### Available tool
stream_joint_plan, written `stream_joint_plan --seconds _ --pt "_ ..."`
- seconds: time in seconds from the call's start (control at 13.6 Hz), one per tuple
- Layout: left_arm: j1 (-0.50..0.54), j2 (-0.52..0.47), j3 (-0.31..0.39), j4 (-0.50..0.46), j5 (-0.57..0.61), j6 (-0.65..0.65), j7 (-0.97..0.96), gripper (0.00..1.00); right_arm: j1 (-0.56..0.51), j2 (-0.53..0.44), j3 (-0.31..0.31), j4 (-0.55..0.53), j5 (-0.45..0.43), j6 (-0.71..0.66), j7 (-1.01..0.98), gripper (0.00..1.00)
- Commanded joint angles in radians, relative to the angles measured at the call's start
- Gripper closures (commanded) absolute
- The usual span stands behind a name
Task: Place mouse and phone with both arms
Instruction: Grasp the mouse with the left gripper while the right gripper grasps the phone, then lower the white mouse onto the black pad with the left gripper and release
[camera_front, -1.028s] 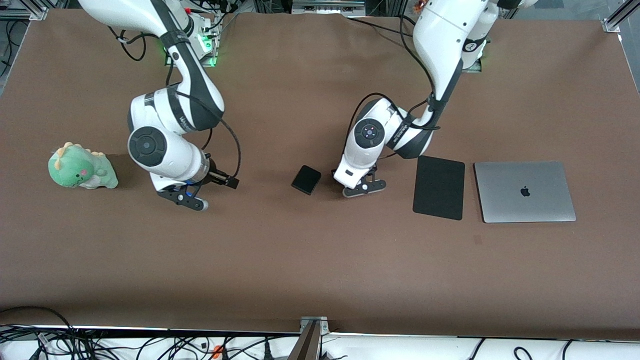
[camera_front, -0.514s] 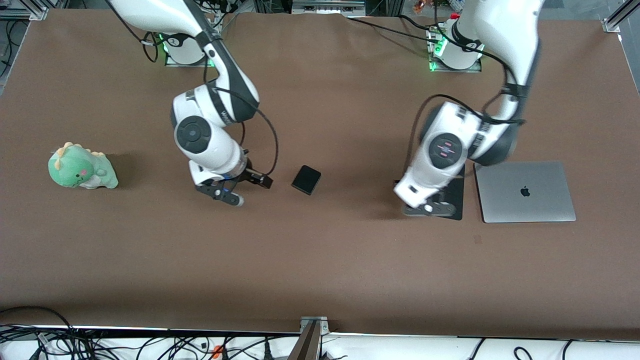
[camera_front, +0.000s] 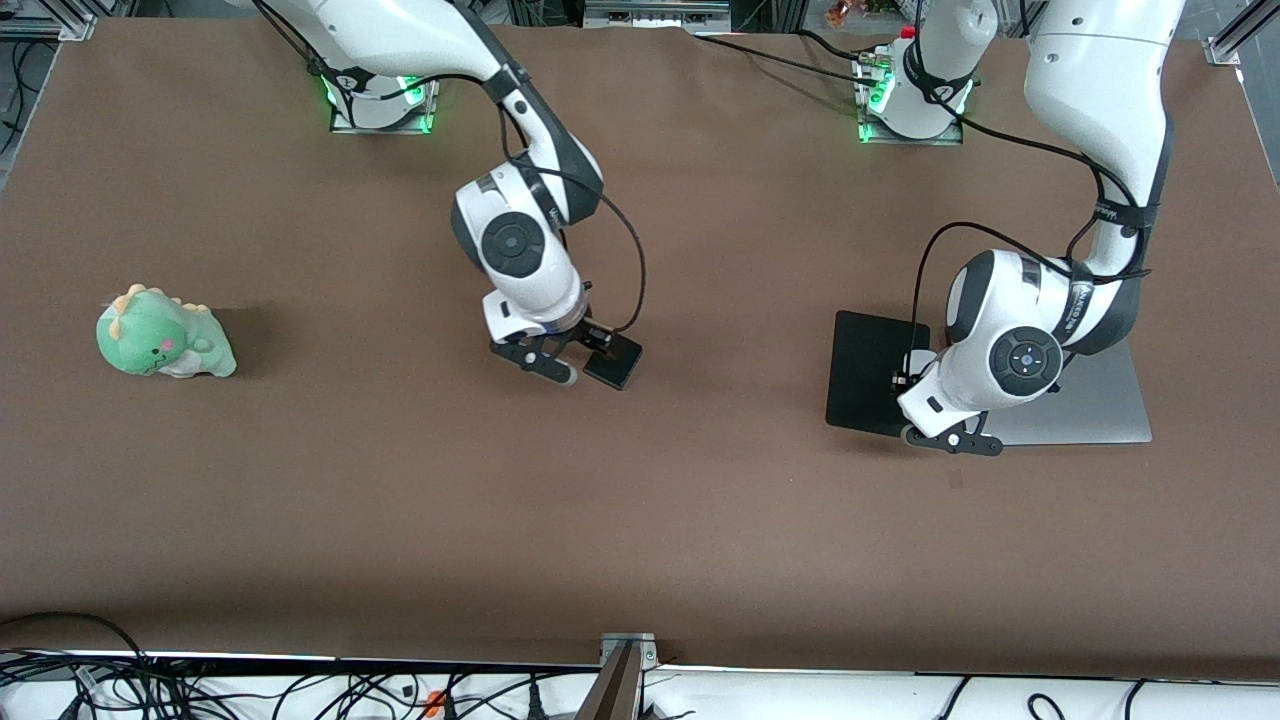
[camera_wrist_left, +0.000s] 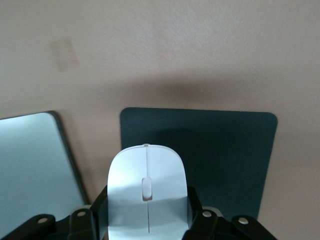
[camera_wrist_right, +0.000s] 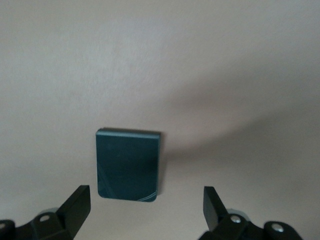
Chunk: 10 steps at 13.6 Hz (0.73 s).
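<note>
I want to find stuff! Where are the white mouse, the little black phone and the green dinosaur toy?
Glossy white oval mouse (camera_wrist_left: 146, 192), left wrist view, top shell.
Small black square phone (camera_wrist_right: 128, 164), right wrist view, flat face.
Green plush dinosaur (camera_front: 160, 335), front view, body.

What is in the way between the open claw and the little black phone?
Nothing visible. The right gripper is over the phone, fingers spread wide, with only bare table around it. The left gripper holds the mouse above the black mat beside the laptop.
</note>
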Motion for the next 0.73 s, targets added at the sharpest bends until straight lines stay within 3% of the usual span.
stream_joint_plan --seconds 0.0,0.22,0.29,0.37,0.44,0.59,0.66 --pt "0.001 -0.016 -0.014 -0.101 0.018 0.147 0.008 0.61 0.017 0.065 -0.014 0.054 -0.048 0.039 0.03 0.0" --pt "-0.001 -0.014 -0.017 -0.134 0.018 0.181 -0.006 0.6 0.034 0.128 -0.015 0.099 -0.051 0.071 0.056 0.0" --pt "-0.001 -0.011 -0.017 -0.146 0.017 0.204 -0.006 0.54 0.034 0.146 -0.015 0.111 -0.051 0.091 0.061 0.0" --pt "-0.001 -0.009 -0.017 -0.161 0.009 0.232 -0.008 0.45 0.032 0.166 -0.015 0.128 -0.049 0.1 0.062 0.0" --pt "0.001 -0.006 -0.017 -0.171 0.006 0.249 -0.012 0.28 0.032 0.186 -0.015 0.157 -0.048 0.1 0.067 0.0" --pt "0.001 -0.006 -0.018 -0.169 0.004 0.249 -0.012 0.04 0.034 0.215 -0.017 0.185 -0.052 0.105 0.087 0.0" --pt "0.001 -0.009 -0.018 -0.168 0.004 0.249 -0.012 0.0 0.034 0.22 -0.017 0.185 -0.052 0.114 0.087 0.0"
